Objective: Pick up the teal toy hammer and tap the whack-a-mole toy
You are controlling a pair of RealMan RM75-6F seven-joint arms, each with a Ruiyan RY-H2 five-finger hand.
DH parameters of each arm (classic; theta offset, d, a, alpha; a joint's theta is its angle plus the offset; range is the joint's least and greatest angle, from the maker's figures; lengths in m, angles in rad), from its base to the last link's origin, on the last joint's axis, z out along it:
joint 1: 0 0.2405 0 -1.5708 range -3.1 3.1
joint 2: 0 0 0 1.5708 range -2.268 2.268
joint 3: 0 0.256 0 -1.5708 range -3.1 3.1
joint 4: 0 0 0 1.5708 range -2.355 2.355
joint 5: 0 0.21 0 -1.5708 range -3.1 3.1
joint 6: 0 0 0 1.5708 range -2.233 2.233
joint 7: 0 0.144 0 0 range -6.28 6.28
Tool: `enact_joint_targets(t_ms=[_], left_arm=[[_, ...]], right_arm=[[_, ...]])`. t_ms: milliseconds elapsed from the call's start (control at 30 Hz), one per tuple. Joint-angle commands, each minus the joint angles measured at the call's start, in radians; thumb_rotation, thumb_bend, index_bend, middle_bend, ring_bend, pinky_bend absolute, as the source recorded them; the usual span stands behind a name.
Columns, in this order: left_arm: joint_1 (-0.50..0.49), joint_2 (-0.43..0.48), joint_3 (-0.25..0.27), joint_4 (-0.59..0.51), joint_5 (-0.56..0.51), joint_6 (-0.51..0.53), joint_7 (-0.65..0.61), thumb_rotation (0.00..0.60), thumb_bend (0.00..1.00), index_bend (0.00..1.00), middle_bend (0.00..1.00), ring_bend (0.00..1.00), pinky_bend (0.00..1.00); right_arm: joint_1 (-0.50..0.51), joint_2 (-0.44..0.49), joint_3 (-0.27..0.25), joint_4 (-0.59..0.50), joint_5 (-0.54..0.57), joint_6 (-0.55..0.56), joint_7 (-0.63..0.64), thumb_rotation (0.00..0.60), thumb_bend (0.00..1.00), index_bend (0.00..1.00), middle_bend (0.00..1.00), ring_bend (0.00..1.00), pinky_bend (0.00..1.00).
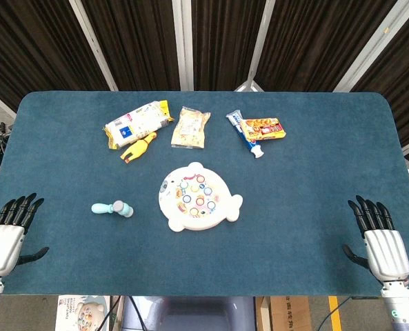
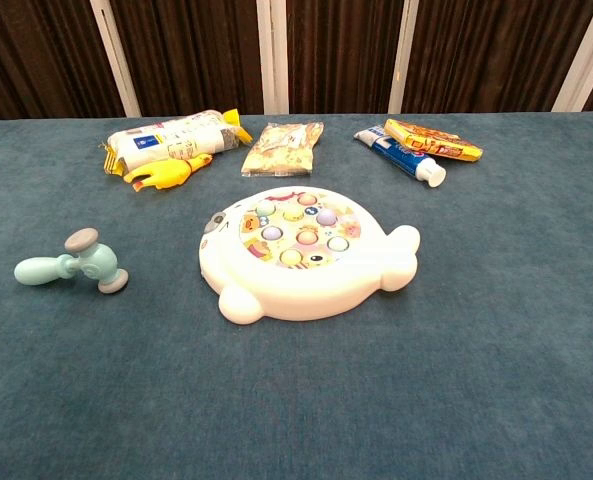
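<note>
Teal toy hammer (image 1: 112,209) lies on its side on the blue-covered table (image 1: 314,165), handle pointing toward the robot's left edge and head toward the whack-a-mole toy (image 1: 198,196), which sits near the table's centre, close to the hammer but apart from it. Left hand (image 1: 7,234) and right hand (image 1: 378,238) hover above the near corners, fingers extended and apart, holding nothing; neither appears in the chest view. The hammer lies on the left hand's side, so that hand is probably the one to reach. Along the far side lie a snack bag (image 1: 136,123), a yellow rubber chicken (image 1: 138,147), a second packet (image 1: 191,127), a toothpaste tube (image 1: 245,134) and a small orange box (image 1: 263,128), all untouched.
</note>
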Motion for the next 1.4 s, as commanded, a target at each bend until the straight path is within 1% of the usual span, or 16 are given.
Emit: enact_joint_targets(t_ms=[33, 433, 667, 800, 900, 1000, 1100, 1200, 1400], left_arm=[[0.000, 0.000, 0.000, -0.001, -0.001, 0.000, 0.000, 0.600, 0.00, 0.00, 0.00, 0.00, 0.00], [0.003, 0.002, 0.004, -0.004, 0.001, 0.001, 0.007, 0.600, 0.00, 0.00, 0.00, 0.00, 0.00], [-0.010, 0.002, 0.002, -0.013, -0.012, -0.027, 0.012, 0.600, 0.00, 0.00, 0.00, 0.00, 0.00], [-0.026, 0.001, -0.010, -0.028, -0.020, -0.045, 0.022, 0.600, 0.00, 0.00, 0.00, 0.00, 0.00], [-0.051, 0.006, -0.030, -0.063, -0.044, -0.077, 0.034, 0.600, 0.01, 0.00, 0.00, 0.00, 0.00], [-0.088, 0.008, -0.059, -0.102, -0.071, -0.119, 0.070, 0.600, 0.06, 0.04, 0.00, 0.00, 0.00], [-0.131, 0.004, -0.088, -0.139, -0.115, -0.175, 0.116, 0.600, 0.11, 0.13, 0.04, 0.00, 0.00], [-0.175, -0.006, -0.115, -0.173, -0.183, -0.241, 0.167, 0.600, 0.16, 0.23, 0.10, 0.00, 0.00], [-0.251, -0.047, -0.159, -0.209, -0.336, -0.333, 0.280, 0.600, 0.24, 0.33, 0.15, 0.00, 0.00]], right_arm=[[-0.001, 0.000, 0.000, 0.002, 0.000, 0.002, -0.001, 0.600, 0.24, 0.00, 0.00, 0.00, 0.00], [-0.003, 0.001, 0.000, -0.002, -0.005, 0.008, 0.003, 0.600, 0.24, 0.00, 0.00, 0.00, 0.00], [-0.004, 0.001, 0.003, -0.001, 0.004, 0.006, 0.011, 0.600, 0.24, 0.00, 0.00, 0.00, 0.00], [-0.004, 0.004, 0.001, -0.004, 0.002, 0.007, 0.020, 0.600, 0.24, 0.00, 0.00, 0.00, 0.00], [-0.004, 0.006, 0.000, -0.006, -0.001, 0.006, 0.027, 0.600, 0.24, 0.00, 0.00, 0.00, 0.00], [-0.003, 0.006, 0.001, -0.008, 0.004, 0.000, 0.033, 0.600, 0.24, 0.00, 0.00, 0.00, 0.00], [0.000, 0.005, 0.002, -0.007, 0.007, -0.005, 0.037, 0.600, 0.24, 0.00, 0.00, 0.00, 0.00], [0.001, 0.005, 0.003, -0.007, 0.009, -0.007, 0.040, 0.600, 0.24, 0.00, 0.00, 0.00, 0.00], [0.001, 0.007, 0.005, -0.008, 0.015, -0.009, 0.051, 0.600, 0.24, 0.00, 0.00, 0.00, 0.00]])
